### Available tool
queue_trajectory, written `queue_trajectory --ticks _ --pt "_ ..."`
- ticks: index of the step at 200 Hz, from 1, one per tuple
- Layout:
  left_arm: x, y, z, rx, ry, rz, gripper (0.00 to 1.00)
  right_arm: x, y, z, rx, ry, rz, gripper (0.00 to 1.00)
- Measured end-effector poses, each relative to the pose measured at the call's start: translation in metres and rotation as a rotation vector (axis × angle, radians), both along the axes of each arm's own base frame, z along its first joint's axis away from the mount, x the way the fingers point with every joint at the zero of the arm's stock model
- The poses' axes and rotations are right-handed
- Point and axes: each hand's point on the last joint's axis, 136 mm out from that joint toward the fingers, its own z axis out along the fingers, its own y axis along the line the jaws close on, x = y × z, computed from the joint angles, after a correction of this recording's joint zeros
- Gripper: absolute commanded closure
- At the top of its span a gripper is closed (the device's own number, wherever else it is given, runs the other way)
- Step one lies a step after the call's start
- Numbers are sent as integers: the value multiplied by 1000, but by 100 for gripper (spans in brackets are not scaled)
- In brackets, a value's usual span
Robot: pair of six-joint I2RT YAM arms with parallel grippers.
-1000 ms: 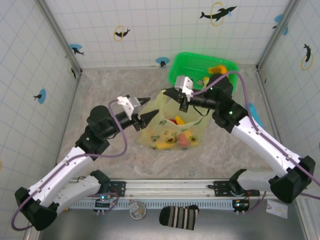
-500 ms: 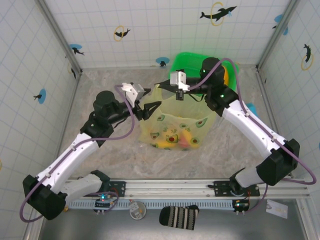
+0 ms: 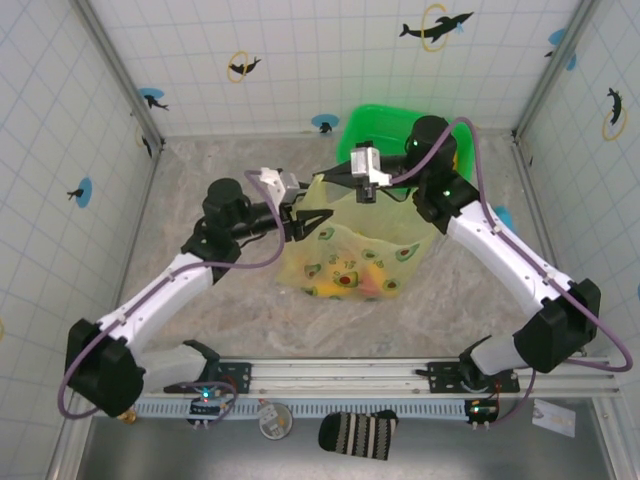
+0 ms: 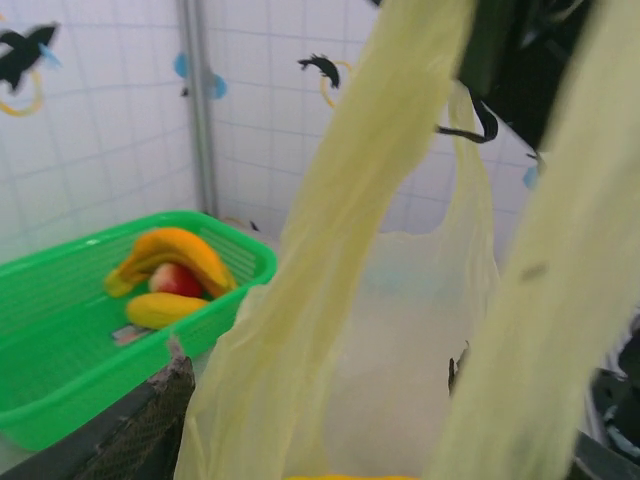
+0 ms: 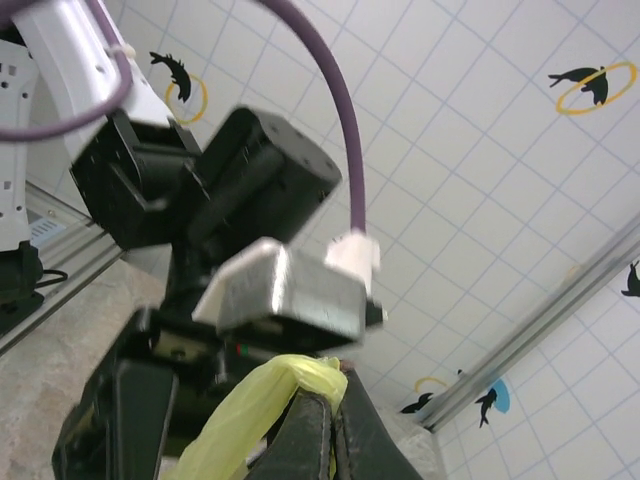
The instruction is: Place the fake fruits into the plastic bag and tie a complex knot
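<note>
Slippage threatens: right hand (image 5: 325,402) pinches one handle of the plastic bag (image 3: 345,235), left hand (image 3: 300,217) sits open around the same handle, and fake fruits (image 3: 352,283) hanging below both could spill if it slides off.

Right pincer (image 5: 326,405) clamps the plastic bag (image 5: 250,412) by its yellow-green handle strip.

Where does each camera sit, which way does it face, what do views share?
Top external: above and behind the bases, looking down; left arm, right arm, plastic bag, green basket.
Left wrist: faces the far wall past bag handles; own jaws low; shares the basket.
Right wrist: looks at the left arm; right gripper shut on the bag.
</note>
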Motion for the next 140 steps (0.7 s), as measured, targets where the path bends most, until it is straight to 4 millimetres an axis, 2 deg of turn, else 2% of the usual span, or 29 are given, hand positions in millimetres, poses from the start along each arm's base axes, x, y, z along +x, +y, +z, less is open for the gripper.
queue_trajectory --ticks 21,34,78,104,140 --pt "-4 -4 -21 -30 10 -44 38 -2 -2 -6 10 22 4 100" --pt "-7 -5 -27 -46 12 -66 40 -3 -3 -8 16 32 5 100" --pt "-12 -8 -3 -153 -67 -115 58 -11 -10 -12 47 41 3 100" --pt "-15 -8 3 -198 -74 -136 58 -16 -16 -14 76 42 -15 100" --pt "-15 -14 -1 -227 -35 -176 54 -16 -19 -10 103 55 -25 100"
